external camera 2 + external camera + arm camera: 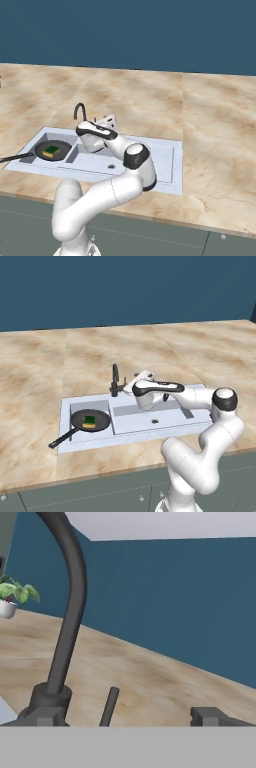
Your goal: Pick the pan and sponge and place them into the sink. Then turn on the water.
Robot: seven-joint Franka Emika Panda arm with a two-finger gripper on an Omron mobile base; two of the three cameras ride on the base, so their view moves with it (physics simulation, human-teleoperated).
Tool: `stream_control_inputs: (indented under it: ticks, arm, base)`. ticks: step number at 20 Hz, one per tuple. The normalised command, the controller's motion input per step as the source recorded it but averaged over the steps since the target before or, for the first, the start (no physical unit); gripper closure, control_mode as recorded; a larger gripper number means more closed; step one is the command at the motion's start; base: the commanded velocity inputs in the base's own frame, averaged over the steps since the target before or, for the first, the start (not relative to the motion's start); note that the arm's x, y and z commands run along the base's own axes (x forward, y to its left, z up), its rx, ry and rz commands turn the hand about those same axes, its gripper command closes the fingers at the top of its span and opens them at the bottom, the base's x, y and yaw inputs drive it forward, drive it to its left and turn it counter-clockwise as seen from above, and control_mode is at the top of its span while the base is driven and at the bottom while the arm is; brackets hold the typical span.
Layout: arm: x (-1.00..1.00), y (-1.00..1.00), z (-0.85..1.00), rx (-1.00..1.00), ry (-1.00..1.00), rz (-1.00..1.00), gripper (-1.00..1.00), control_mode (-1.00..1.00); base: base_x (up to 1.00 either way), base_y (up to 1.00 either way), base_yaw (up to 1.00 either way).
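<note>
Pan and sponge in the sink, arm at the faucet

Pan (90,420) sits in the small basin of the pale sink (150,431), its long black handle sticking out over the rim toward the counter's front edge. The sponge (89,422), green over yellow, lies inside the pan, near its middle. From the right base camera the same pair shows at the near-left end of the sink, with the longer basin beside it bare.

The white arm reaches over the longer basin toward the slim black faucet (115,380), which stands at the back rim between the two basins. The gripper (122,717) is just beside the faucet's base, its jaws spread wide with nothing between them. Through the hand camera the faucet's curved neck rises at left, a thin dark lever (109,706) stands close in front of the fingertips, and a small potted plant (12,598) sits far off on the marble-patterned counter (40,371) against a dark blue wall.
</note>
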Motion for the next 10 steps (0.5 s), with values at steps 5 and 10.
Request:
stream_control_inputs:
  ticks: [5,10]
  arm:
    - [0.44,0.04,-0.05,0.0,0.0,-0.01,-1.0,-1.0]
    - [0.7,0.0,-0.24,0.0,0.0,-0.04,-1.0,-1.0]
  base:
    - [0.0,0.0,0.0]
    - [0.0,0.0,0.0]
